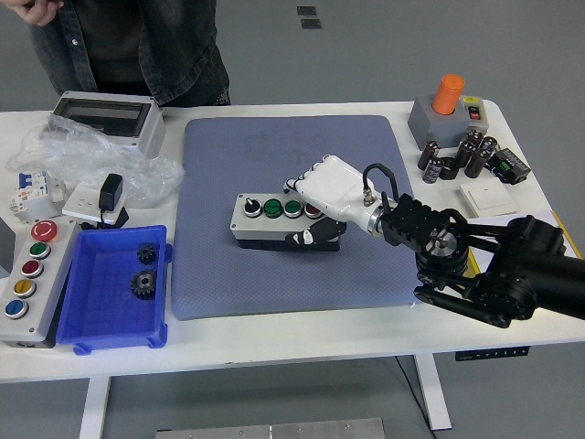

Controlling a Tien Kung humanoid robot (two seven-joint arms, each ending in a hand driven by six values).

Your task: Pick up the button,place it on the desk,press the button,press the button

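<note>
1. A grey button box (274,219) sits on the blue mat (292,183), close to the middle of the white table (302,334).
2. The box has a black knob at its left end, then two green buttons, then a red one.
3. The robot's right hand (322,197) is white. It rests on the right end of the box.
4. Its fingers curl over the far edge of the box, and its thumb presses the near side. The hand is gripping the box.
5. The black right arm (475,265) comes in from the right side of the table.
6. The left hand is not in the picture.
7. A blue tray (82,283) sits near the left side, and two dark gears (143,270) lie in it.
8. Left of the tray is another button box (27,274) with red, green, yellow and blue buttons.
9. At the far right stands a grey block with an orange cap (448,91).
10. A person in a dark jacket (174,46) stands at the far left side of the table.
</note>
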